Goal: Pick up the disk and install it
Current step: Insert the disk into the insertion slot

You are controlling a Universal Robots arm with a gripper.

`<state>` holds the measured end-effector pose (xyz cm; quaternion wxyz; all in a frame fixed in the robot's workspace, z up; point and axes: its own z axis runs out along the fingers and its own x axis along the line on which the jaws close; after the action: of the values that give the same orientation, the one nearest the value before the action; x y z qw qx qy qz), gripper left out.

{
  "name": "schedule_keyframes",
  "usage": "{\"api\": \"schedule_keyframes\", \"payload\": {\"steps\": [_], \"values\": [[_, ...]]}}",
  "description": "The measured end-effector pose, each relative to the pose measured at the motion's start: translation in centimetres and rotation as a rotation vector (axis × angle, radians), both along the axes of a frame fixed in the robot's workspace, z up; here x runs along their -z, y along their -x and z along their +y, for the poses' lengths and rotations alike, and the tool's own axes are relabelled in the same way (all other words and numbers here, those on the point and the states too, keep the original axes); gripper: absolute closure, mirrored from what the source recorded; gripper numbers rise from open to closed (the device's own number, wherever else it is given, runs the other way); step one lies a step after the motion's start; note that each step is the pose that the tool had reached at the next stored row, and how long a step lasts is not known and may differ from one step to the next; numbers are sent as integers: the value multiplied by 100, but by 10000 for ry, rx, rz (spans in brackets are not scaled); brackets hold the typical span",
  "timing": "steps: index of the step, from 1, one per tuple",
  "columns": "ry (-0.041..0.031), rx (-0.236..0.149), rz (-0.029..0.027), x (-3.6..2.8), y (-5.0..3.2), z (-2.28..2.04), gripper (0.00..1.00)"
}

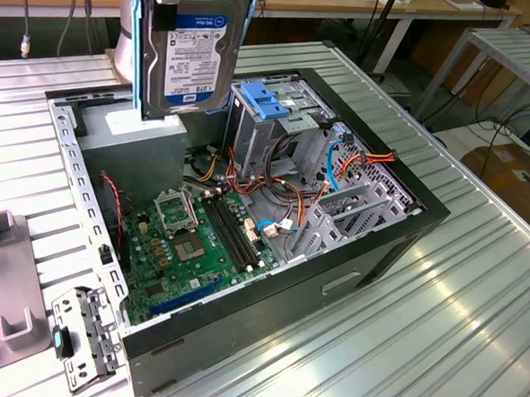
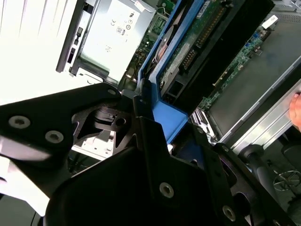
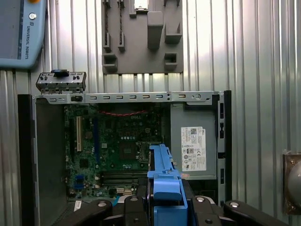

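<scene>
Presently hand (image 3: 167,205) closed on the disk (image 1: 191,50), held edge-down above the open case (image 1: 360,258), likely to clear its walls.

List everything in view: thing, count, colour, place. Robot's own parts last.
disk: one, silver with a white-and-blue label and blue side rails, held on edge above the open computer case
computer case: one, black and grey, lying open on the table
circuit board: one, green, on the case floor
power supply: one, grey with a white sticker, in a corner of the case
drive cage: one, grey metal with a blue bracket on top, inside the case
cables: several, orange, red and blue, beside the cage
fixture plate: one, grey, on the table at the exterior view's left
table: one, ribbed silver metal
gripper: one, black, shut on the disk
</scene>
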<state>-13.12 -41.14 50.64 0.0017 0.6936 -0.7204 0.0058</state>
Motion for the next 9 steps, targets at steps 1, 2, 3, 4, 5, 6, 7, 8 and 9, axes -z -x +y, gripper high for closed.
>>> {"api": "schedule_keyframes", "payload": {"steps": [1,2,3,4,5,6,7,8,9], "values": [[0,0,0,0,0,-10,63],[1,0,0,0,0,-22,63],[1,0,0,0,0,-28,63],[1,0,0,0,0,-34,63],[1,-1,0,0,0,-47,63],[1,0,0,0,0,-64,63],[1,0,0,0,0,-82,63],[0,0,0,0,0,-98,63],[1,0,1,0,0,-106,63]]}}
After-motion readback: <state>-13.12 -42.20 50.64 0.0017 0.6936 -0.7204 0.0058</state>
